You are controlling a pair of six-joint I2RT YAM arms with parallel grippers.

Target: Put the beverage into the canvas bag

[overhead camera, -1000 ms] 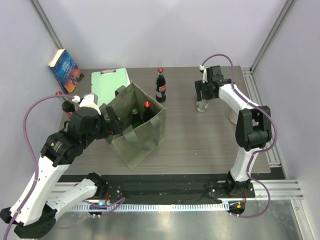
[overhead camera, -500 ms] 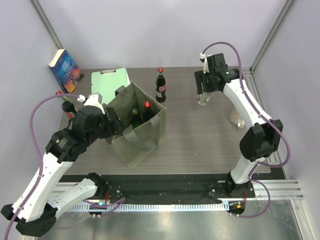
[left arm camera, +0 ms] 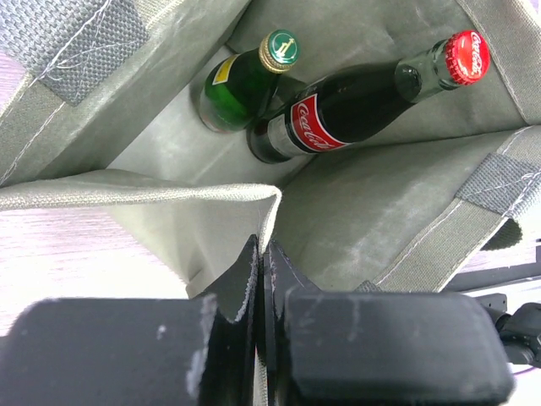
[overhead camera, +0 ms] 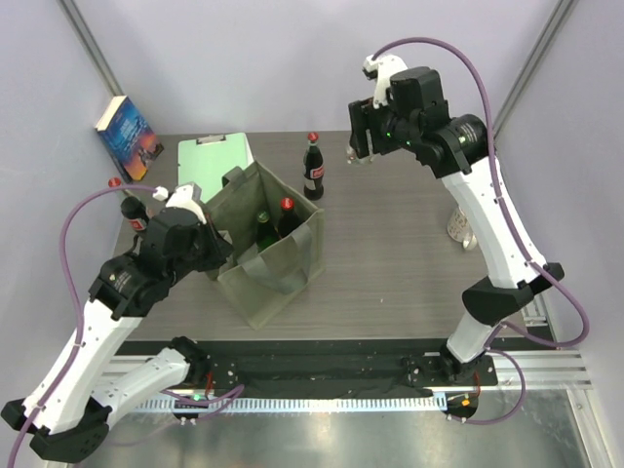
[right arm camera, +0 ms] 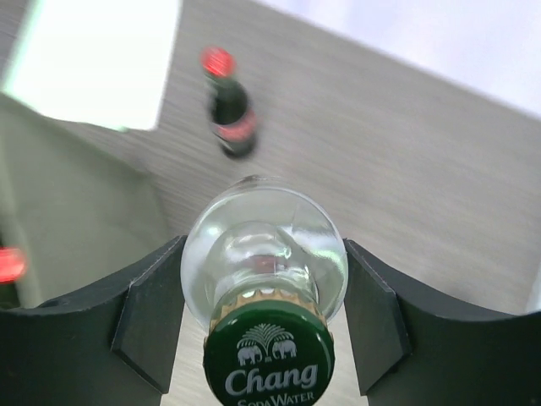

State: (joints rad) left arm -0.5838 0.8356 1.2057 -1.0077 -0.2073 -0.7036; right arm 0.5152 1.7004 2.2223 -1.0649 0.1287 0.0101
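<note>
Our right claw (right arm camera: 264, 288) is partly open, and its two fingers squeeze the body of a clear soda bottle (right arm camera: 264, 254) with a green cap. The bottle hangs under the claw, high in the air. It does not touch the desk (overhead camera: 409, 273). From above it is hard to see the bottle, because the claw hides most of it. We think it sits near the back of the desk, to the right of the canvas bag (overhead camera: 283, 273) and well apart from it.

Our left claw (left arm camera: 262, 258) is pinched tight on the cloth rim of the bag. That looks like it holds the bag's mouth open.

Inside the bag we see a green bottle (left arm camera: 241, 89) and a cola bottle (left arm camera: 355, 97). They lean side by side, and the cloth pocket next to them looks free. A second cola bottle (overhead camera: 313, 168) stands on the desk just behind the bag. A mint-green clipboard (overhead camera: 210, 166) lies behind the bag on the left.

We judge that the carrying step is in hand. The drink is picked up but is not over the bag yet.

Next we need to bring the bottle over the open mouth and keep it upright. It should go above a free spot, not above the two bottle caps. Then we lower it slowly and open the fingers. The left claw should hold the rim while we do this.
</note>
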